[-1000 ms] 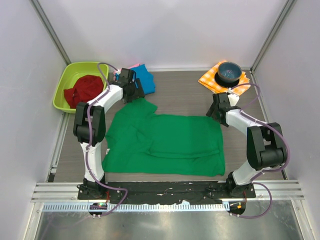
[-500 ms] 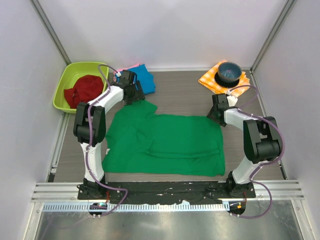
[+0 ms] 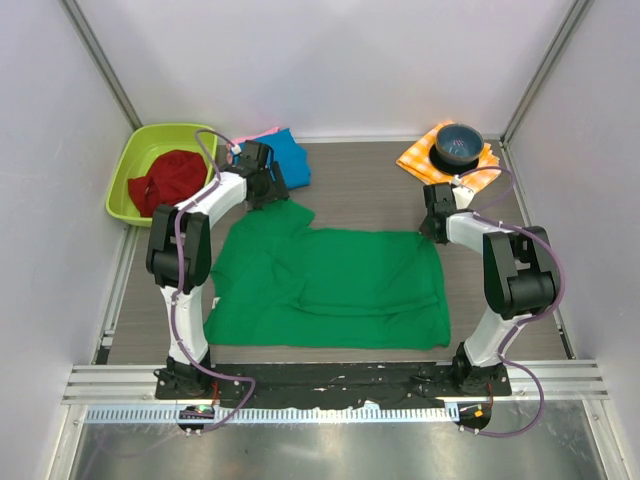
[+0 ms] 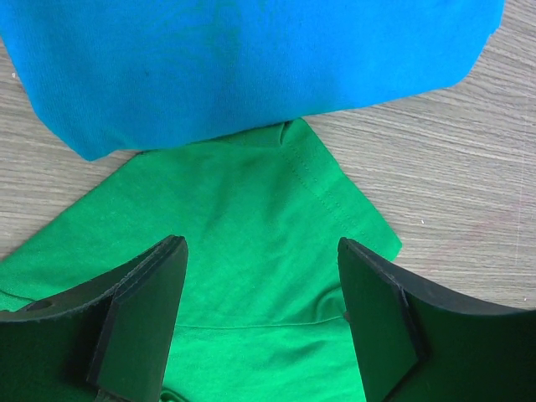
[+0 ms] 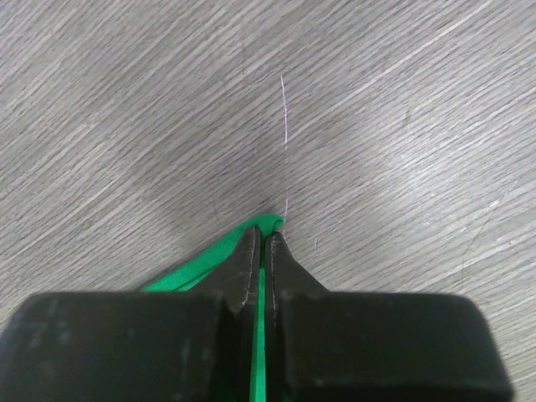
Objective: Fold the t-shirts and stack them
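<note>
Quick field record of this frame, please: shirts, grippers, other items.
green shirt: spread mid-table
blue shirt: folded, far left, beside the green sleeve
left gripper: open, over that sleeve
right gripper: shut on green shirt's far right corner
other: red cloth in bin; bowl on checked cloth

The left arm point(image 3: 188, 320) and right arm point(image 3: 488, 345) share white links, black joints, looping purple cables point(image 3: 178, 228) and black fingers point(image 4: 134, 318).

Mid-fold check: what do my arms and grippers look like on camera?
The left arm and right arm have white links, black joints and a looping purple-grey cable each. The left gripper and right gripper have matte black, wedge-shaped fingers.
</note>
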`<state>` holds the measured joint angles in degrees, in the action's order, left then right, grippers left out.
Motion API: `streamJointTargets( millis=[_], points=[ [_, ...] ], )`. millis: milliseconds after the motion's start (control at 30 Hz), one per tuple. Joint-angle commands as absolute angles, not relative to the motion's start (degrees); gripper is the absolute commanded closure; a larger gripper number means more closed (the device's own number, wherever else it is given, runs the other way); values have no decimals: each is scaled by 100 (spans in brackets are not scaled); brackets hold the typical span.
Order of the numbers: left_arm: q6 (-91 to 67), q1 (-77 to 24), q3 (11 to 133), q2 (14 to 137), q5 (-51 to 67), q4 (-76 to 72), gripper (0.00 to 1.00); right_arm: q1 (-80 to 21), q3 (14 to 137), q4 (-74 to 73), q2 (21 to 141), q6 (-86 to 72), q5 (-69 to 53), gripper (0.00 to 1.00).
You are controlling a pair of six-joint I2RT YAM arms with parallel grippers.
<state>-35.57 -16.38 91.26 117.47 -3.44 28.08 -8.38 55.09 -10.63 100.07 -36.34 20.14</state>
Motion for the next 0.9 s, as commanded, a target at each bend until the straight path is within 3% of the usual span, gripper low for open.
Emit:
streamJointTargets(
  millis=[0, 867],
  points=[
    [-3595, -1635, 9114, 11364, -448, 2865, 23, -835, 5441, -1169, 10143, -3674, 1811, 99],
    [-3296, -1644, 10055, 12410, -1055, 3085, 29, -844, 5265, -967, 9870, -3639, 1556, 99]
  ],
)
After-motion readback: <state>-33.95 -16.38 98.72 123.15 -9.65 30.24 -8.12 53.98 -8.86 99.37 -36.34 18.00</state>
